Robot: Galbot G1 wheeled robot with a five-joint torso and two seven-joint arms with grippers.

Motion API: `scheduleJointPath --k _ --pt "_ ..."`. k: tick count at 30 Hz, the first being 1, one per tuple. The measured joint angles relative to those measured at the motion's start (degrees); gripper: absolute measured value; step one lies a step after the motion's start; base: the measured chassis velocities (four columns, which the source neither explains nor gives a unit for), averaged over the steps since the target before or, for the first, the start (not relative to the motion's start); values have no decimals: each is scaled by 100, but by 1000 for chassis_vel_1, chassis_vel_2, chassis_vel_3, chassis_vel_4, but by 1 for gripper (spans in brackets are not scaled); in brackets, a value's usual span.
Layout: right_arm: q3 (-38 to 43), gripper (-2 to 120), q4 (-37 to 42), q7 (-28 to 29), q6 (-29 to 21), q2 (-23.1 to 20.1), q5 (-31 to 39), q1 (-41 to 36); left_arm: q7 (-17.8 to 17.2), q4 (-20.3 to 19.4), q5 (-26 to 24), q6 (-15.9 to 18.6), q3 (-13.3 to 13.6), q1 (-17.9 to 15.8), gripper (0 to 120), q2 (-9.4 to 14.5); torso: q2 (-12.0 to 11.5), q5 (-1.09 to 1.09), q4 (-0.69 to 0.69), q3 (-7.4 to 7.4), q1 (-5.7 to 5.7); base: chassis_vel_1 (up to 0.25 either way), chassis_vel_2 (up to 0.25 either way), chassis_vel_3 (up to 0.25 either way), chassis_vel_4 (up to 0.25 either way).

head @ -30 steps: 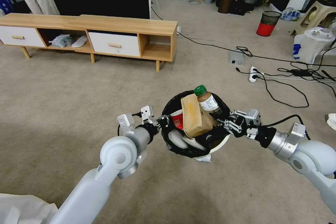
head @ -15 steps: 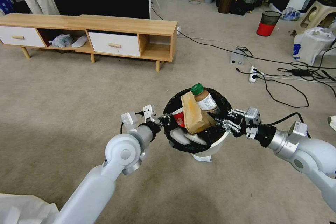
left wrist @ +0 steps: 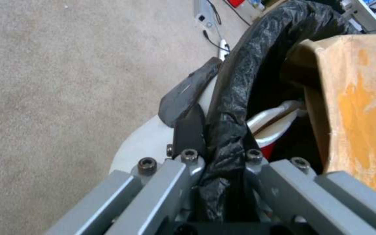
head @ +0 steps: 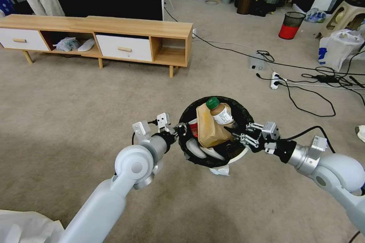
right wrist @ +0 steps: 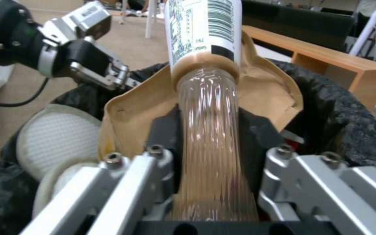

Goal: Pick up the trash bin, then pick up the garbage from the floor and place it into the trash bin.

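Observation:
The trash bin [head: 238, 154], white with a black liner [left wrist: 249, 65], stands between my two arms. My left gripper [head: 181, 129] is shut on the liner-covered rim, one finger outside and one inside [left wrist: 218, 137]. Over the bin's far side, my right gripper [head: 238, 135] is opening around a clear bottle [head: 221, 114] with a green cap. The bottle lies between its pads [right wrist: 207, 137] and leans on a brown paper bag [head: 207, 131] in the bin. A red-white cup [head: 194, 127] and two flat white slippers [right wrist: 57, 137] also lie inside.
A white scrap [head: 220, 171] lies on the carpet by the bin's base. A long wooden bench [head: 114, 38] stands at the back left. Cables and a power strip [head: 275, 80] cross the floor on the right. A red-and-black mesh bin [head: 291, 26] stands far right.
My right gripper has opened slightly around the bottle, and its green cap sits lower over the paper bag. The left gripper and bin shifted slightly right.

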Motion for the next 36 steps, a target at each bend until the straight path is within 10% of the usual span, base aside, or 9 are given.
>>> scheduleJointPath --k 19,36 --pt "9 96 -10 161 -7 117 -6 -2 24 -50 11 2 -65 114 3 42 0 0 0 0 0 0 0 0 0" --pt "131 100 24 164 63 79 111 30 -2 157 67 -97 -118 52 3 -29 0 0 -1 0 0 0 0 0 0"
